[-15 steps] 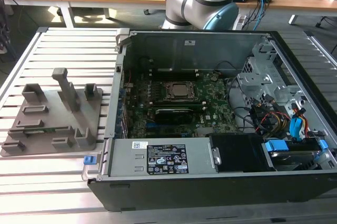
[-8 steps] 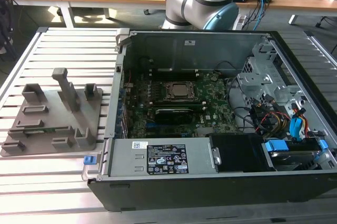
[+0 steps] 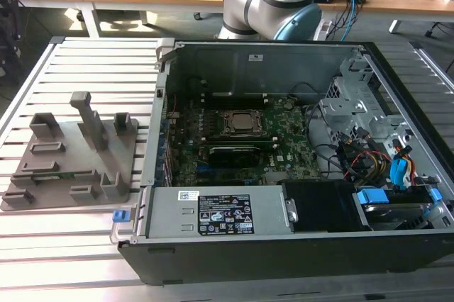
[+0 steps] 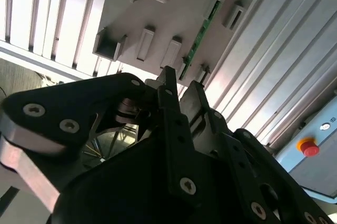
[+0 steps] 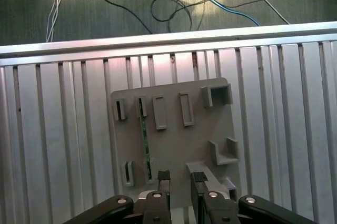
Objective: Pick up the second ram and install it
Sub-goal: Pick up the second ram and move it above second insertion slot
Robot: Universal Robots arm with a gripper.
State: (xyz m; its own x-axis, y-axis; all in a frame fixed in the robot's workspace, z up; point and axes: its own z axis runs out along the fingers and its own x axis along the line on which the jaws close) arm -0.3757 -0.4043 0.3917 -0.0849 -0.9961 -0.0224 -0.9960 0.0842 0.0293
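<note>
Green second ram (image 5: 144,140): we found it standing on edge in a narrow slot of the grey tray (image 5: 179,145), a thin strip between low posts; it also showed in the second wrist view (image 4: 200,37).
Tray position: it lay on the slatted table (image 3: 85,61), at the exterior view's left, right beside the open computer case (image 3: 213,68).
Gripper (image 5: 180,179): we saw it hovering above the near end of the tray, its two fingers (image 5: 164,177) apart and nothing between them.
Alignment: the stick sat off to one side of the gap between the fingers, not under it, so we judged the grasp not yet begun.
Task progress: the stick was untouched and nothing had been carried toward the motherboard (image 3: 294,160).
Risk, missed grasp: a descent on this line would probably have closed on bare tray or on a post, because the fingers were offset from the stick.
Risk, collision: the upright posts stood close to the slot, so a fingertip could have struck one and shoved the tray.
Risk, binding: a skewed pinch on so thin an edge might have tilted the stick, jamming it or lifting the tray with it.
Risk, slip: a shallow hold on the narrow edge could have let it twist.
</note>
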